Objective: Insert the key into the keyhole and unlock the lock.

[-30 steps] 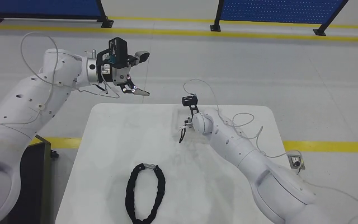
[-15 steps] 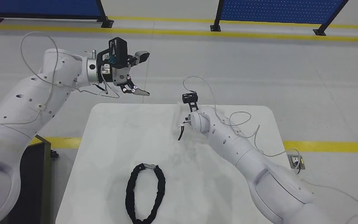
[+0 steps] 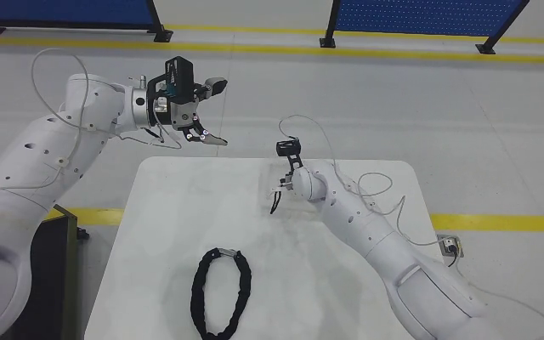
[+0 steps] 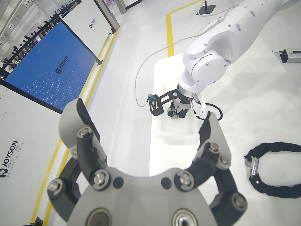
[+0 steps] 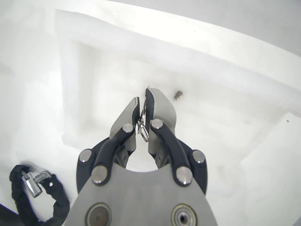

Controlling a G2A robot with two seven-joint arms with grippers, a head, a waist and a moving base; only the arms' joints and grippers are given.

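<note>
Now the right gripper (image 5: 141, 105) is clamped on the key (image 5: 141, 118), whose ring shows between the pads. It is held low over the white foam tray (image 5: 70, 76) at the far side of the table (image 3: 153, 255). Compared with a second ago, the fingertips have hardly shifted; only the wrist and forearm behind them have swung a little to one side and back. The lock (image 3: 221, 293), a black sleeved chain loop with a silver cylinder (image 5: 31, 184), lies where it lay, toward the table's near edge and well apart from the key. The left gripper (image 4: 144, 109) hangs empty, fingers spread wide, beyond the table's far edge, unmoved. Judgement: the key appears secured but not yet carried off. Transport to the cylinder, insertion and turning all remain, and the loose lock may slide unless it is steadied.
</note>
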